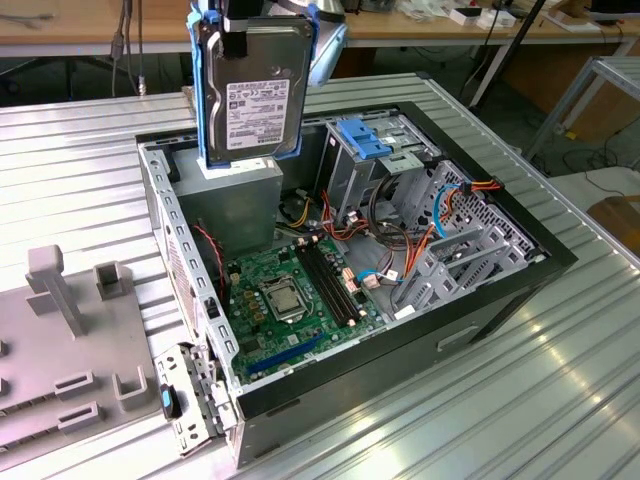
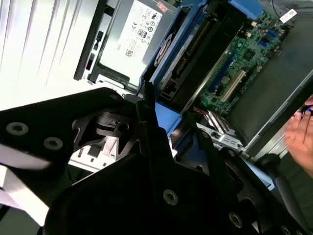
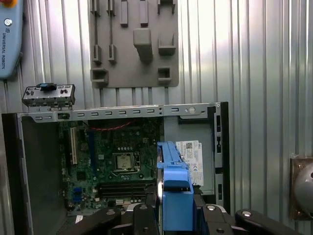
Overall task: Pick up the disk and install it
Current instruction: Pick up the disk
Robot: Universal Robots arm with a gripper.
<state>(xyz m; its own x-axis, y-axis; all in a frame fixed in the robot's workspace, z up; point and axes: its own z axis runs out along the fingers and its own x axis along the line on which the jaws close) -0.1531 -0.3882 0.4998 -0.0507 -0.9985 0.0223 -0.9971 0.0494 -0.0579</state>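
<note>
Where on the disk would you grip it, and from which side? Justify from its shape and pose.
Grip the disk across its thin body at the top edge, coming from above. It hangs upright over the open case with its broad label face turned sideways, so the narrow thickness suits a pinch. The gripper holds it this way.

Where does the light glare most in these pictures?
Exterior view: bright streaks on the ribbed metal table, the disk evenly lit. Second wrist view: the table washed almost white. First wrist view: bright bands along its ribs.
</note>
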